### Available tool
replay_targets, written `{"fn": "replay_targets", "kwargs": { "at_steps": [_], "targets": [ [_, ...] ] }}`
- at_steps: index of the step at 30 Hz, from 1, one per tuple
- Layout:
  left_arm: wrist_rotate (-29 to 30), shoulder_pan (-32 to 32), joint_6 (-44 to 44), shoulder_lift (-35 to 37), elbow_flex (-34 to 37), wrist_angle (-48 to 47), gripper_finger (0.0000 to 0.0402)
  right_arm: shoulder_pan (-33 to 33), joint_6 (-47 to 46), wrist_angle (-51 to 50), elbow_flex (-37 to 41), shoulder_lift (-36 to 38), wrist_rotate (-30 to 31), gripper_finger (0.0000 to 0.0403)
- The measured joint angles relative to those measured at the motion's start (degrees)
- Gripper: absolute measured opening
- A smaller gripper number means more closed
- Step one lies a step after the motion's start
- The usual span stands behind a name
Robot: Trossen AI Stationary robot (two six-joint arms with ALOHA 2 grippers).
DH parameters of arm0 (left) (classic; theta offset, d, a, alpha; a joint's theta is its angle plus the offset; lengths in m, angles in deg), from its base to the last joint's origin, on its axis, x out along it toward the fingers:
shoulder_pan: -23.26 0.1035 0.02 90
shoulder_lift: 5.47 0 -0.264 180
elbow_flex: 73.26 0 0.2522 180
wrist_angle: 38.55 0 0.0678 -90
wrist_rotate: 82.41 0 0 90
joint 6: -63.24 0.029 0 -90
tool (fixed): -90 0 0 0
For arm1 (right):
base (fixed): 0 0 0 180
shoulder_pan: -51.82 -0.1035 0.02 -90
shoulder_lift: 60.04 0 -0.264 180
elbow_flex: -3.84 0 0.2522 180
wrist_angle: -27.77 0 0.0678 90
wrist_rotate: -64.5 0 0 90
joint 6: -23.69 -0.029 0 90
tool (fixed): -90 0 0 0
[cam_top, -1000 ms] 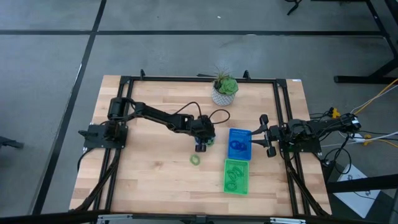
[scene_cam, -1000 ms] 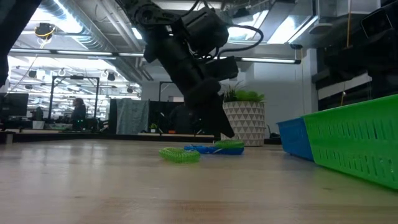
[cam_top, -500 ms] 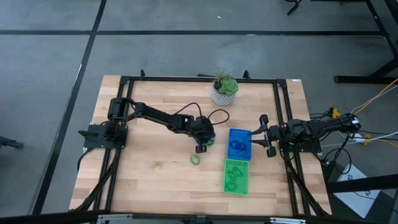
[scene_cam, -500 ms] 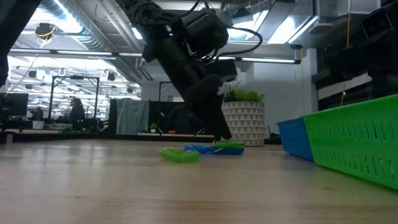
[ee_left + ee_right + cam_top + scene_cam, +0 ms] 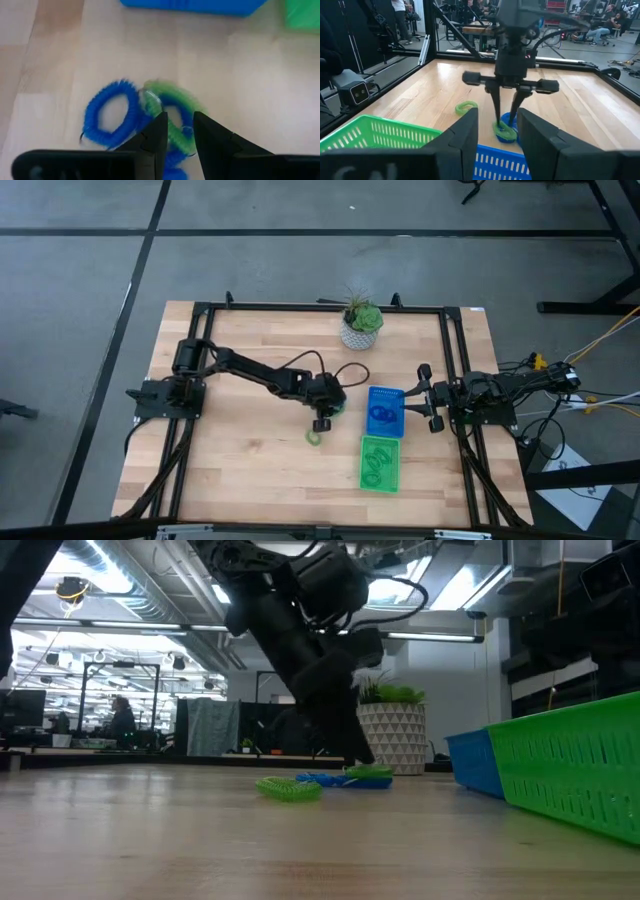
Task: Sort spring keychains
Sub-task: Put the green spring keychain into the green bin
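The left end effector [image 5: 322, 423] reaches down near the middle of the wooden counter [image 5: 230, 470], just left of the blue tray [image 5: 384, 411], and its two fingers [image 5: 157, 131] stand a little apart with a strand of a light green spring keychain [image 5: 173, 113] between them; the frames do not settle whether the fingers already press on that coil. This green coil lies overlapping a blue spring keychain [image 5: 107, 118] on the counter, the two touching, and in the right wrist view the same pair shows as a green loop [image 5: 504, 131] on top of a blue one [image 5: 510, 122] directly beneath the left arm's fingertips. A second light green spring keychain [image 5: 315, 437] lies alone on the counter a little apart from that pair, on the side toward the counter's front edge; the low view shows it flat on the wood [image 5: 289, 789]. The blue tray holds blue coils [image 5: 381, 416], and the green tray [image 5: 379, 464] just in front of it holds green coils [image 5: 375, 466]. The right end effector [image 5: 428, 408] waits at the right side of the counter beside the blue tray, its fingers [image 5: 457, 140] spread apart with nothing between them. A potted plant [image 5: 361, 324] stands at the far edge of the counter
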Motion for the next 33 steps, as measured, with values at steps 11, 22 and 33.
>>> {"fn": "replay_targets", "kwargs": {
  "at_steps": [11,22,33],
  "targets": [
    [3.18,-0.13,-0.43,-0.49,0.02,-0.61,0.0088,-0.01,0.00,0.00,0.00,0.01,0.00,0.0136],
    [1.72,1.72,1.12,-2.27,-0.07,0.99,0.0088,-0.01,0.00,0.00,0.01,0.01,0.00,0.0136],
    [0.70,1.72,5.52,-2.29,0.02,0.55,0.0025,0.00,0.01,-0.01,0.00,0.00,0.00,0.0136]
  ]
}}
